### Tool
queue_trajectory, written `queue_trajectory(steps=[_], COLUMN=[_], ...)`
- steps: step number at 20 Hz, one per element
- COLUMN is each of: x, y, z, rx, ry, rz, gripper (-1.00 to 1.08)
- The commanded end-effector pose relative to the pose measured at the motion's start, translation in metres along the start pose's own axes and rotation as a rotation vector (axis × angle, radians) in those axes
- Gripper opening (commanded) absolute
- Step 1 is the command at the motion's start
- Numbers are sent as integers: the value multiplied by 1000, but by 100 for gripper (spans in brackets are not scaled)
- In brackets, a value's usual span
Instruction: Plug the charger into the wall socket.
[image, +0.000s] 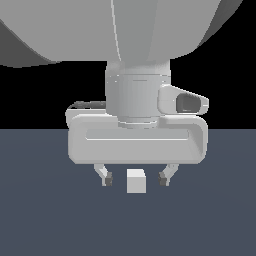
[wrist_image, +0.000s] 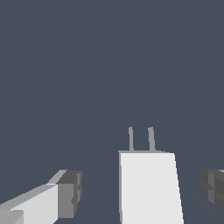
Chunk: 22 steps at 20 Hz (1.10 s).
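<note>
My arm (image: 135, 30) comes down from the top of the exterior view and fills the upper part of the frame. The wrist points straight down and the wide pale body of my hand lies level across the middle of the frame, with a small camera housing (image: 187, 102) on its right side in that view.

My tool (image: 136, 178) hangs just under this body, in the lower middle of the frame. Its two fingers (image: 105, 176) are spread apart, one on each side of the charger (image: 136, 181), and I see a gap between each dark pad and the charger, so nothing is clamped. The charger is a small white-grey cube. It stands on the dark blue-grey surface (image: 50, 220), in the middle between the fingers.

In the wrist view the charger (wrist_image: 148, 188) is at the lower middle of the frame, and two thin grey prongs (wrist_image: 141, 139) stick out from its far edge. One finger with its dark pad (wrist_image: 70, 192) is at the lower left, the other pad at the lower right edge. Both are clear of the charger's sides.

I cannot see the wall socket in either view.
</note>
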<state>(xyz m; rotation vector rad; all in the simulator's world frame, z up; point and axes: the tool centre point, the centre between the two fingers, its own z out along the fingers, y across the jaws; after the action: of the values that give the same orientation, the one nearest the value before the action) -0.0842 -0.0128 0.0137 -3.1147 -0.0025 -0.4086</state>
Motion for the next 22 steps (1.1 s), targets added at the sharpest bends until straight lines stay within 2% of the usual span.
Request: queue_trajectory(steps=[1, 2, 14, 22], x=[0, 0, 0, 8], y=[0, 0, -1, -15], z=[2, 2, 1, -11], rx=[0, 0, 0, -4], ry=[1, 1, 1, 2], rz=[0, 0, 1, 23], gripper=[100, -100, -100, -100])
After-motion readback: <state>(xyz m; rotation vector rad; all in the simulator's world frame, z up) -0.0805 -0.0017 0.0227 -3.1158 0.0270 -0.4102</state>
